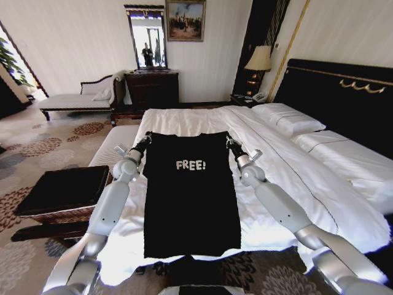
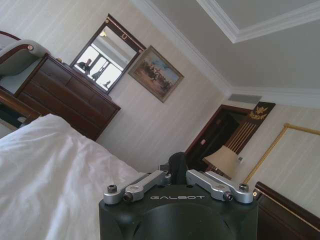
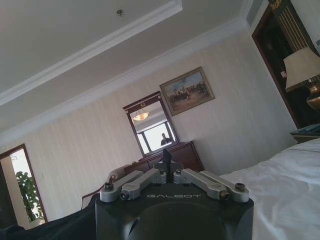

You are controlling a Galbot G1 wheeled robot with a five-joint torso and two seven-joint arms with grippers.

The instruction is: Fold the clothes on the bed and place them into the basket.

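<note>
Both end effectors pinch the black short-sleeved T-shirt (image 1: 191, 196) at its top corners, left end effector (image 1: 147, 137), right end effector (image 1: 229, 141), fingertips hidden by cloth over the white-duveted bed (image 1: 295, 178).

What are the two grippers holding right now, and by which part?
The T-shirt, by its two top corners at the shoulders: left gripper on one, right gripper on the other, with the shirt spread over the bed.

Bare duvet (image 1: 295, 178) flanks shirt (image 1: 190, 196); basket (image 1: 64, 193) crowds left.
</note>
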